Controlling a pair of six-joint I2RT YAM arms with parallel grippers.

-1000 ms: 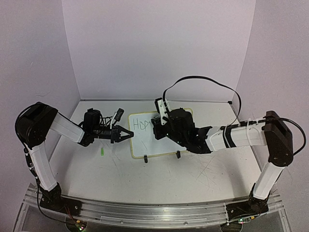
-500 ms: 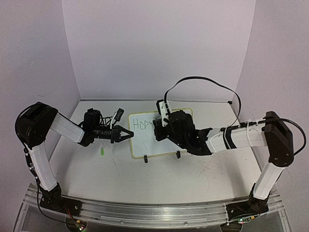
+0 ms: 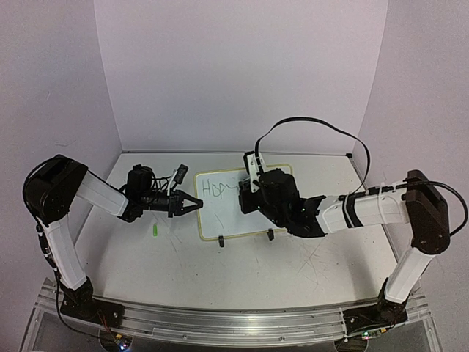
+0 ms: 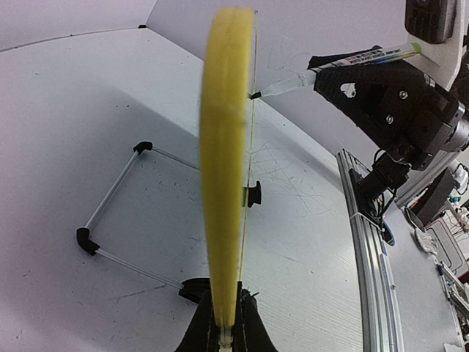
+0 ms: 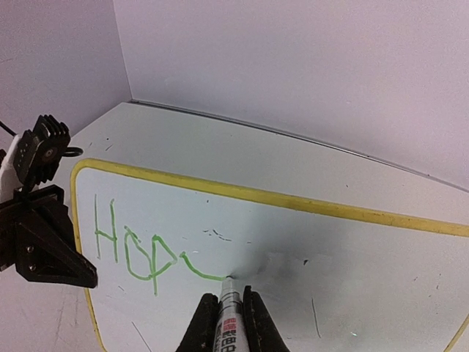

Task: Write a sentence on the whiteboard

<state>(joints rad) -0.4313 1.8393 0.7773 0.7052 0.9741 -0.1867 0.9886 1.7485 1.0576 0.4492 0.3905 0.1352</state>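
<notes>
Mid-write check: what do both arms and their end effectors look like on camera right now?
The left arm and right arm have white tube links between bulky black joint housings. The left end effector and right end effector are black with tapered fingers. A black cable loops over the right wrist, beside a white camera bracket.

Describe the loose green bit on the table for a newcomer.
Find the small white, yellow-rimmed whiteboard mid-table, its left edge clamped by the left gripper. Nearer the arm bases than that gripper's wrist, a tiny bright green piece lies on the white table, the only loose green thing there.
</notes>
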